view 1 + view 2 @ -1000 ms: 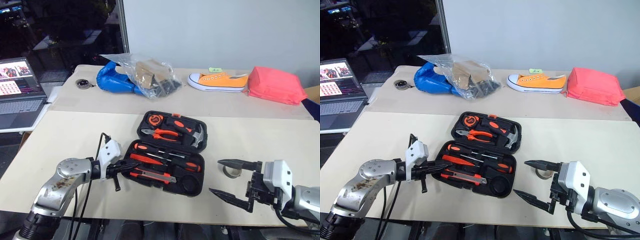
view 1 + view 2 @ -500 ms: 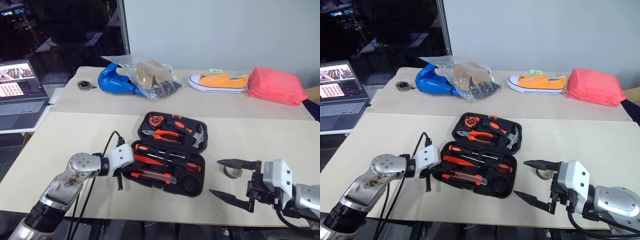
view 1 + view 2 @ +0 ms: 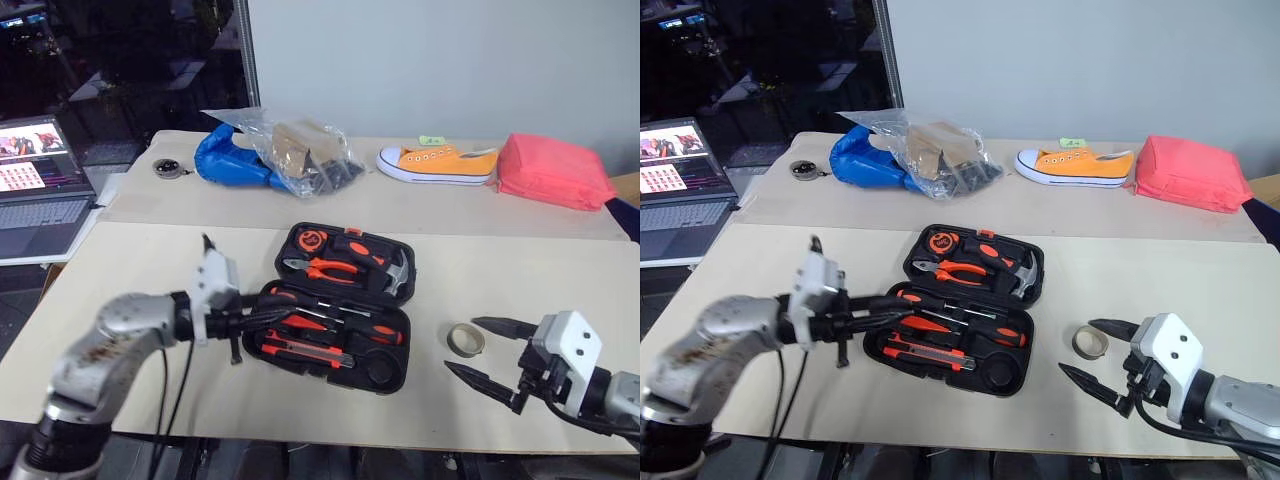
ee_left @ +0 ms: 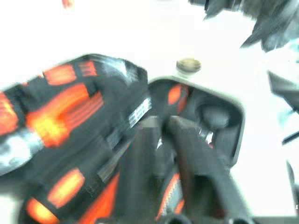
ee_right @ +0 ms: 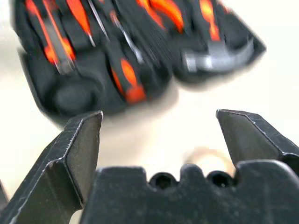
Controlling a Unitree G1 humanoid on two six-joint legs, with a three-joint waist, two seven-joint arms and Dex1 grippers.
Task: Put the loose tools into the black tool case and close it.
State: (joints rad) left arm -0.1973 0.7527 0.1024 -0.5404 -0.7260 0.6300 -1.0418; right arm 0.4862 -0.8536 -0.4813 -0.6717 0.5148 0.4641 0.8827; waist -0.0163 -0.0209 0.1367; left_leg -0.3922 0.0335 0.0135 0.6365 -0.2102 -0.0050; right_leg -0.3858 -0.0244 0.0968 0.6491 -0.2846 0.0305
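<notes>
At the left, the left gripper (image 3: 262,318) reaches sideways over the near half of the black tool case (image 3: 385,374). Its fingers (image 4: 196,163) look nearly together with nothing between them, though the wrist view is blurred, so I cannot tell their exact gap. The case lies open in the middle of the near table, with two black-and-orange screwdrivers (image 3: 355,330), a utility knife (image 3: 300,351) and a slim red tool (image 3: 300,322) seated in its slots. The pliers (image 3: 325,269) and hammer (image 3: 392,270) sit in the far half.

To the right, the greyish tape roll (image 3: 464,339) lies flat on the table, apart from the case and just beyond the right gripper (image 3: 488,352), whose fingers are spread wide and empty. The roll is probably light and stiff, with a smooth rim that may slide, so pinching across its wall through the centre hole looks safest. The moulded case seems rigid, and its lid should swing when pushed at the far edge.

The cream table (image 3: 130,265) is bare nearby. Behind it are a laptop (image 3: 40,185), a plastic bag (image 3: 290,148), an orange sneaker (image 3: 437,163) and a pink-red pouch (image 3: 552,170).
</notes>
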